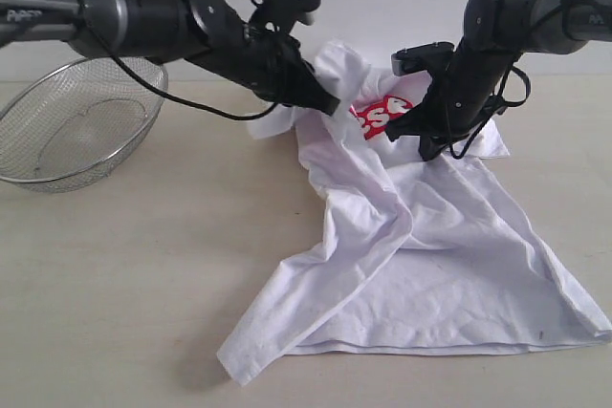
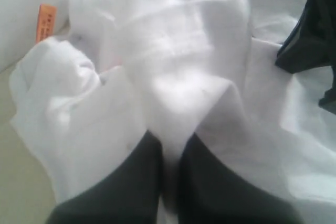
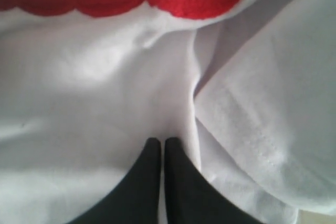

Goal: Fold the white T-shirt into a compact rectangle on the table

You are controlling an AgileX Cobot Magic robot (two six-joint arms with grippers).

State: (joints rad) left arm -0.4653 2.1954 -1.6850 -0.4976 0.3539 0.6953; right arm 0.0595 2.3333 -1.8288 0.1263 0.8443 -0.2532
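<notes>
Two grips hold: your left fingers [image 2: 139, 182] pinch a fold of the shirt [image 1: 430, 265]; your right fingers [image 3: 149, 177] pinch it beside the lettering [image 3: 157, 1], above the table [image 1: 143, 284].

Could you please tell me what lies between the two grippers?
In the exterior view, a raised fold of the white T-shirt, showing its red lettering, spans the stretch between the left gripper and the right gripper; both are shut on it.

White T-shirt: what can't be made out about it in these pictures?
- Exterior view: folds and the right gripper cover most of the red lettering on the white T-shirt.
- Left wrist view: blur makes the orange tag unreadable.
- Right wrist view: the frame edge cuts the lettering off.
</notes>
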